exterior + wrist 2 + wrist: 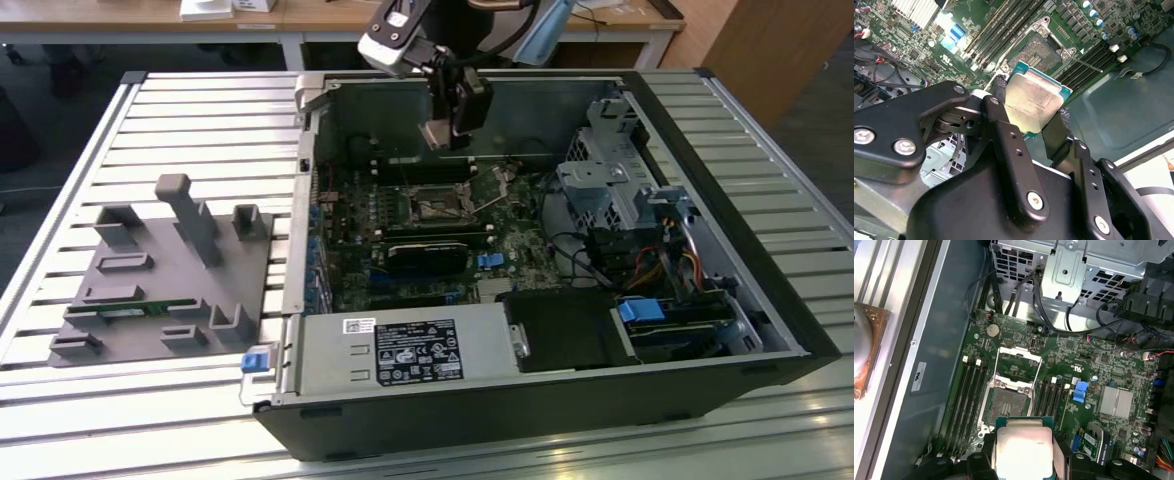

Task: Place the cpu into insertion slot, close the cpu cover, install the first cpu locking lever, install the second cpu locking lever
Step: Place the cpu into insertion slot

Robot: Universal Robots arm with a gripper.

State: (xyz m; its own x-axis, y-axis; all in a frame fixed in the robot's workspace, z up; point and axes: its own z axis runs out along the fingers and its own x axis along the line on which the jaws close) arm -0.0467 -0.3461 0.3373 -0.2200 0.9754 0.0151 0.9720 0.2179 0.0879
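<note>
My gripper (446,128) hangs inside the open computer case, shut on the cpu (1034,95), a small square chip with a dull silver top on a green edge. In both wrist views the black fingers (1000,120) clamp the chip's two opposite sides. The cpu (1024,442) is held in the air, apart from the bare insertion slot (1004,402) on the green motherboard. The cpu cover (1020,354), a thin silver frame, stands flipped open at the socket's right side in the exterior view. A thin locking lever (1089,64) sticks out beside the slot (1041,52).
Memory slots (966,400) flank the socket on both sides. A metal drive cage (607,180) with cables fills the case on the exterior view's right, a power supply (400,350) its front. A grey fixture block (160,280) lies on the slatted table (80,150).
</note>
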